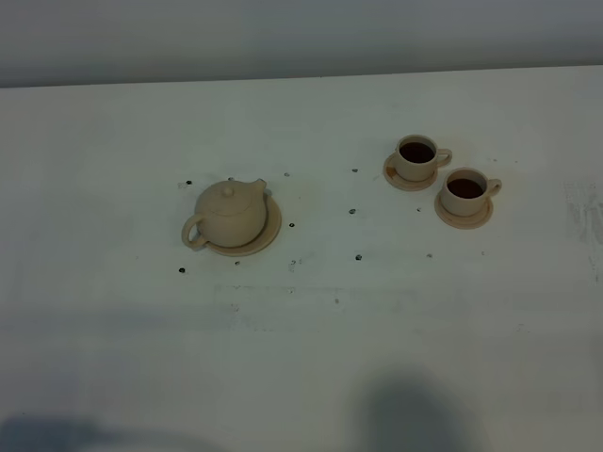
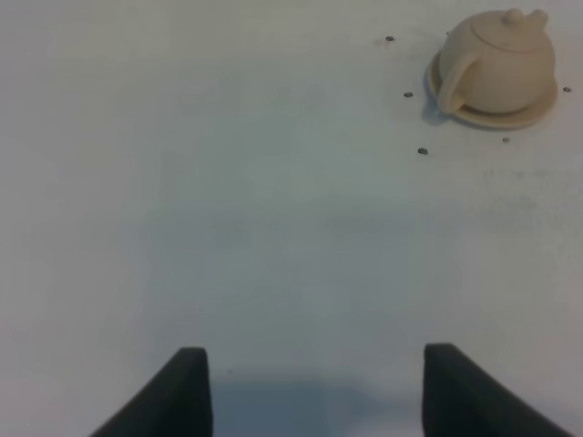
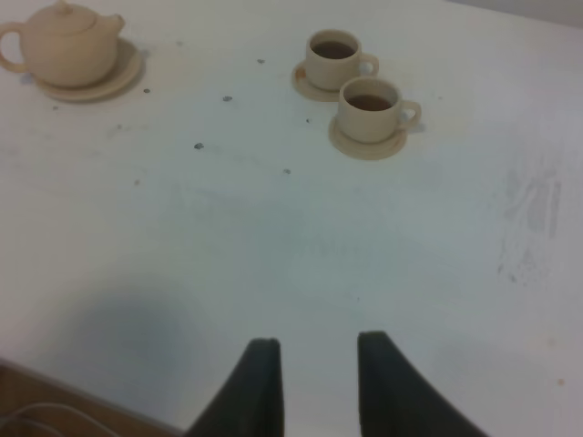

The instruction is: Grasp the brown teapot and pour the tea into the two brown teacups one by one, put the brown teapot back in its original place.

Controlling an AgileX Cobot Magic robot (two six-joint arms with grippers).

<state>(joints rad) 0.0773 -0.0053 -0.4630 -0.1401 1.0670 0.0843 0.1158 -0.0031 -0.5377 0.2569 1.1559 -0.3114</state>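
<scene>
The brown teapot [image 1: 229, 214] sits upright on its wide saucer, the original place [image 1: 270, 233], left of centre on the white table. Its handle points toward the front left. The two brown teacups [image 1: 415, 156] [image 1: 465, 189] stand on small saucers at the right, both holding dark tea. Neither gripper shows in the exterior high view. My left gripper [image 2: 314, 350] is open and empty, well away from the teapot [image 2: 501, 59]. The right gripper [image 3: 317, 341] has its fingers drawn close with nothing between them, far from the cups [image 3: 334, 59] [image 3: 369, 107] and the teapot [image 3: 68, 45].
Small dark specks dot the table [image 1: 311, 358] around the teapot and between it and the cups. A grey wall runs behind the table's far edge. The table's near edge shows in the right wrist view, and shadows lie along the front.
</scene>
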